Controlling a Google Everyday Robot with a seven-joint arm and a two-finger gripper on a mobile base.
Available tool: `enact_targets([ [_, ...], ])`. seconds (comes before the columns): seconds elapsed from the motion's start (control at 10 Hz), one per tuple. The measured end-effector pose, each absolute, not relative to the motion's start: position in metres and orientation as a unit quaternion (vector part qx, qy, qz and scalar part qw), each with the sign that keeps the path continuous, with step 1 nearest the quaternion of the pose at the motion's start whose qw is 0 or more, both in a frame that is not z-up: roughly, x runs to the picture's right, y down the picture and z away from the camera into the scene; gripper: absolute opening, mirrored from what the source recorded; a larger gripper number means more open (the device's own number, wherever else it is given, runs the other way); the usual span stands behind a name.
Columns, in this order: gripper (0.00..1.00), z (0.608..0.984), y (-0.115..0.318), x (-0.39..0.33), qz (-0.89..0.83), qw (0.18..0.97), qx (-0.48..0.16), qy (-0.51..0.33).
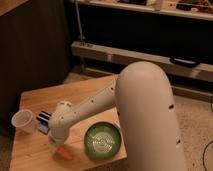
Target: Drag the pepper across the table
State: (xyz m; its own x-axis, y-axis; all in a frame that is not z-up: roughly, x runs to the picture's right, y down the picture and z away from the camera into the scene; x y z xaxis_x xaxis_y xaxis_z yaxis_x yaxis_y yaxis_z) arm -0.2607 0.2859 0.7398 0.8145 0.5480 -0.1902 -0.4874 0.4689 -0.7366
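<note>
Currently one gripper [54, 143] beside one pepper [64, 154], one green bowl [102, 140]

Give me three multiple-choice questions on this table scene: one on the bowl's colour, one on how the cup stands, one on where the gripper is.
1. What colour is the bowl?
A) green B) red C) white
2. How does the clear plastic cup stand?
A) on its side B) upside down C) upright
3. Where is the gripper?
A) over the bowl B) low beside the pepper, near the front edge of the table C) inside the cup

Answers:
1 A, its inside is plainly green.
2 C, its open mouth faces up.
3 B, its tip is down by the orange pepper, left of the bowl.
</note>
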Motion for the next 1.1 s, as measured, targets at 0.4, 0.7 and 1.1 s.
enact_targets([
  [0.4,0.0,0.733,0.291,-0.272,0.297,0.856,-0.422,-0.048],
  [0.7,0.0,0.73,0.295,-0.278,0.295,0.854,-0.425,-0.059],
  [1.1,0.0,0.725,0.299,-0.29,0.294,0.849,-0.433,-0.075],
])
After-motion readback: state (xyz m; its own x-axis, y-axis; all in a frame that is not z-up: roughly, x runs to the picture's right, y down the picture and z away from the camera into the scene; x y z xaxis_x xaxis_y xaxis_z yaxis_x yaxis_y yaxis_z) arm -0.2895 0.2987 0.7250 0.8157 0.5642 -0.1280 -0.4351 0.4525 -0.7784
